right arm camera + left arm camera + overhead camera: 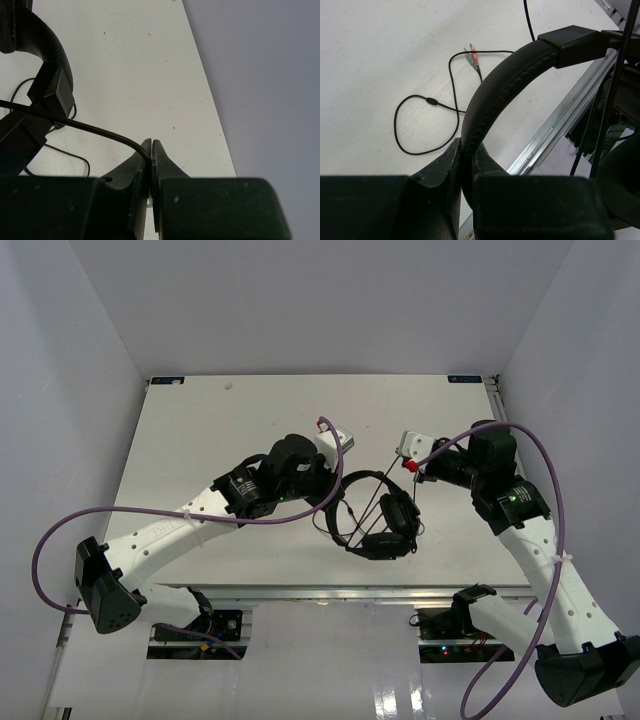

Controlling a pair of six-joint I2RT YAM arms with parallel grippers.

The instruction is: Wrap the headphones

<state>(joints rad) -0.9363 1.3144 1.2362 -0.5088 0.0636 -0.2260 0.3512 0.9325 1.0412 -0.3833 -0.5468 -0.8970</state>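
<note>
The black headphones (385, 523) hang above the table's near middle. My left gripper (333, 483) is shut on their padded headband (505, 85), which rises between my fingers (447, 165). My right gripper (412, 464) is shut on the thin black cord (90, 129), which runs taut from my fingertips (146, 150) left toward the headband's slider (50, 95). The rest of the cord lies in a loose loop on the table (407, 125), ending in red and green plugs (474, 57). An earcup (620, 185) shows at the right of the left wrist view.
The white table (230, 430) has grey walls on three sides. Its metal front rail (560, 130) runs just under the headphones. Purple robot cables (120, 515) arc beside both arms.
</note>
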